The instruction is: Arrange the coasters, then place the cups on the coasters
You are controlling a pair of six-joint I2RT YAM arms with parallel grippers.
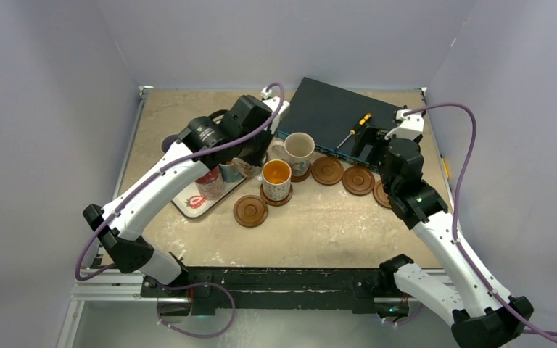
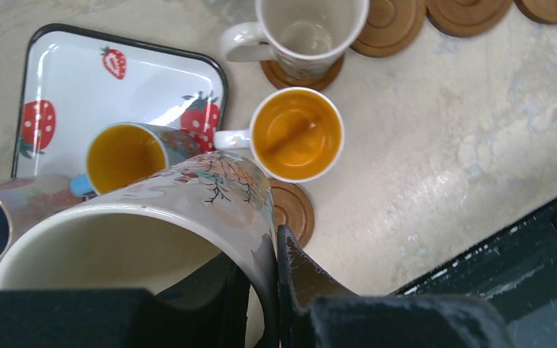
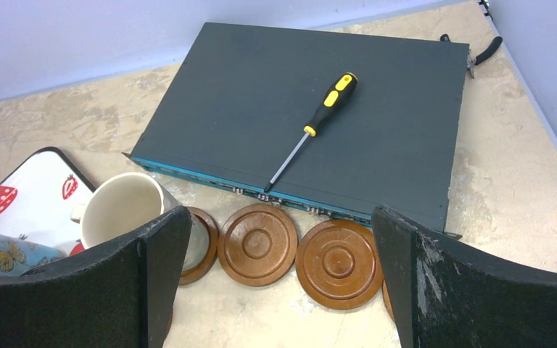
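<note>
My left gripper [image 2: 272, 239] is shut on the rim of a floral patterned cup [image 2: 217, 188], one finger inside and one outside, lifted above the tray's right edge. A cream cup [image 1: 299, 148] and an orange-lined cup [image 1: 276, 177] each stand on a coaster. One bare coaster [image 1: 250, 211] lies in front of them. More bare coasters [image 3: 257, 243] [image 3: 339, 262] line up to the right. My right gripper [image 3: 281, 217] hangs open above that row, nothing between its fingers. A blue cup [image 2: 123, 156] and a pink cup [image 1: 210, 185] stand on the tray.
The white strawberry-print tray [image 1: 188, 203] lies at the left. A dark flat box [image 3: 217, 109] with a yellow-handled screwdriver [image 3: 319, 119] on it sits at the back right, just behind the coaster row. Walls close in on both sides.
</note>
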